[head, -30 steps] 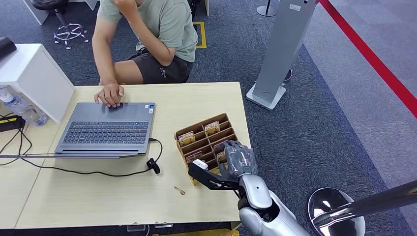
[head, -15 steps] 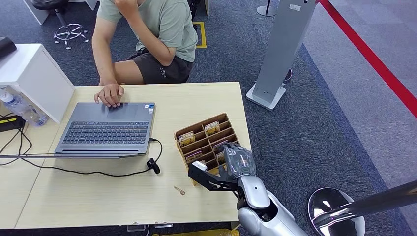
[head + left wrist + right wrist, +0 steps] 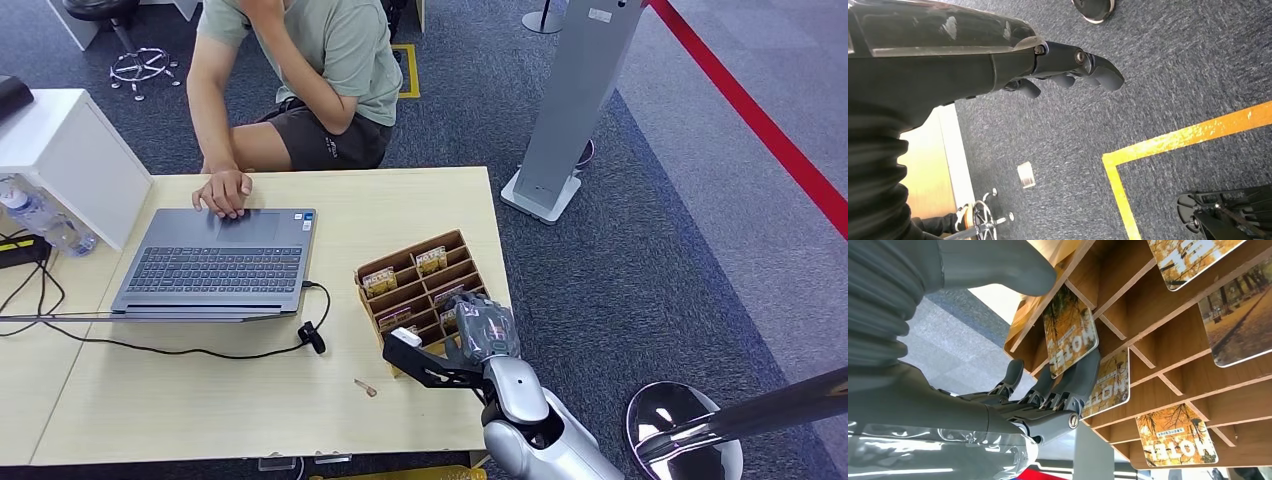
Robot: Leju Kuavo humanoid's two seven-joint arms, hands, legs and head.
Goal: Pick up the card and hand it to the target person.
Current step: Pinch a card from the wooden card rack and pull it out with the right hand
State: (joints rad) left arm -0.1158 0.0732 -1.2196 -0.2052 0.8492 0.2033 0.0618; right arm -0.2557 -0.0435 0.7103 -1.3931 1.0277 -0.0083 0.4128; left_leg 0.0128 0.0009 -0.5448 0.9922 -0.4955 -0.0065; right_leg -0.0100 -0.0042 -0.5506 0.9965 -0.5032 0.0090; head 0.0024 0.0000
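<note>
A wooden card rack [image 3: 420, 285] stands near the table's right edge, with hotel cards in its slots. My right hand [image 3: 482, 328] is at the rack's near right corner. In the right wrist view its fingers [image 3: 1068, 385] lie against the back of one autumn-printed card [image 3: 1070, 332] that stands in its slot. The thumb [image 3: 998, 262] is above the card's other side, a small gap away. More cards [image 3: 1175, 437] sit in neighbouring slots. The person [image 3: 310, 70] sits beyond the table's far edge, one hand [image 3: 224, 190] on the laptop. My left hand [image 3: 1073, 70] hangs over carpet, holding nothing.
An open laptop [image 3: 215, 262] with cables lies on the left of the table [image 3: 300, 400]. A white box [image 3: 70, 150] and a water bottle [image 3: 40, 220] stand at the far left. A grey kiosk stand [image 3: 570, 110] and a chrome round base [image 3: 685, 430] stand on the carpet to the right.
My right hand has shifted slightly lower against the rack's near corner. The person's raised arm has moved a little.
</note>
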